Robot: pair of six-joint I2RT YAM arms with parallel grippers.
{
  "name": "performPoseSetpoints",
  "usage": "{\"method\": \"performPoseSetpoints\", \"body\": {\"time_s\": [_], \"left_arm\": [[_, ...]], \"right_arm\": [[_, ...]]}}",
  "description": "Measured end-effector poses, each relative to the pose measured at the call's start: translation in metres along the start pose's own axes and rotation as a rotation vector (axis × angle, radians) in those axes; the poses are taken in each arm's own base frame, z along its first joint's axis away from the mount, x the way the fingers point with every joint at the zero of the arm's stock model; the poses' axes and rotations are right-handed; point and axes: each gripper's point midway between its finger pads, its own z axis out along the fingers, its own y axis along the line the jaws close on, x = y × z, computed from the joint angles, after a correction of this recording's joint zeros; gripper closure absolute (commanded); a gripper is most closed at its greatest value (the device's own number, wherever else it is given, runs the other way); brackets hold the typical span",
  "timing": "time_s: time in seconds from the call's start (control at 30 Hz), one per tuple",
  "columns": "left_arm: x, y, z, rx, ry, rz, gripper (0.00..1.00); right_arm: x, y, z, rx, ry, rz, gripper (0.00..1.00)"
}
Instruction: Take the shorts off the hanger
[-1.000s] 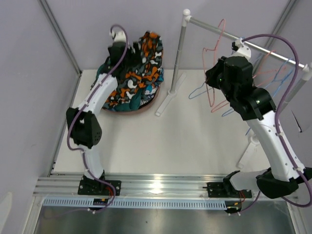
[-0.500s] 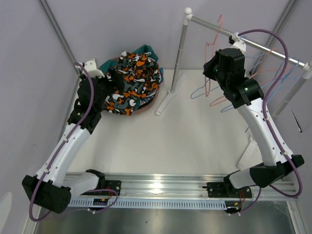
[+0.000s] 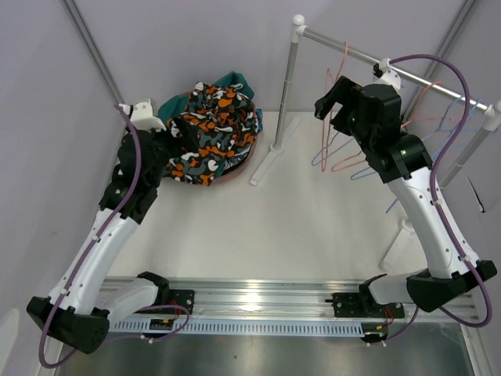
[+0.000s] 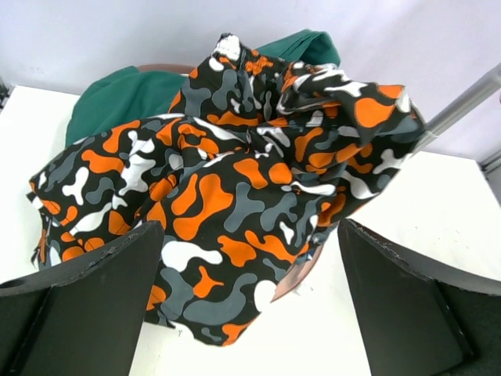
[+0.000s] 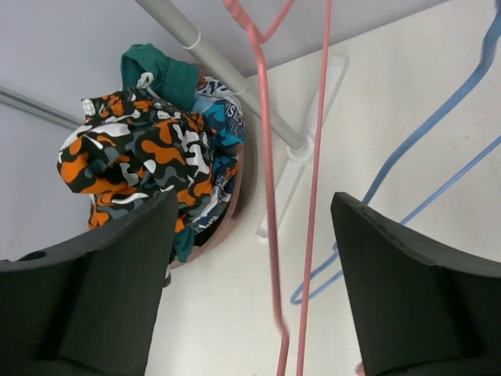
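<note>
You look done: camouflage shorts top the basket, the hangers hang bare, left gripper and right gripper gape empty.

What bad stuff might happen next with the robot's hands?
The pink hanger hangs between the fingers of the open right gripper, so a sideways move might snag it, tangling it with the blue hanger or tugging it off the rail. The camouflage shorts droop over the rim of the basket, right by the open left gripper. A bump might drag them onto the table.
</note>
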Motion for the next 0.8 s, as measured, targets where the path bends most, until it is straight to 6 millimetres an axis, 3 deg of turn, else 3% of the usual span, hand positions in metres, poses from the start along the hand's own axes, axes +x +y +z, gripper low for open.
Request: {"method": "performPoseSetpoints", "body": {"time_s": [0.3, 0.5, 0.63, 0.8], "left_arm": [[-0.039, -0.002, -0.041, 0.028, -0.076, -0.005, 0.01], [-0.048, 0.001, -0.066, 0.038, -0.089, -0.005, 0.01], [-0.043, 0.004, -0.087, 0.060, -0.087, 0.002, 0.01], [-0.001, 0.017, -0.111, 0.084, -0.028, 0.015, 0.01]], "right_arm": [[-0.017, -0.002, -0.028, -0.017, -0.043, 0.008, 0.01], [-0.032, -0.004, -0.066, -0.053, -0.084, 0.023, 0.01], [-0.030, -0.006, -0.108, -0.163, -0.118, 0.011, 0.01], [0.011, -0.035, -0.174, -0.327, -0.158, -0.058, 0.01]]}}
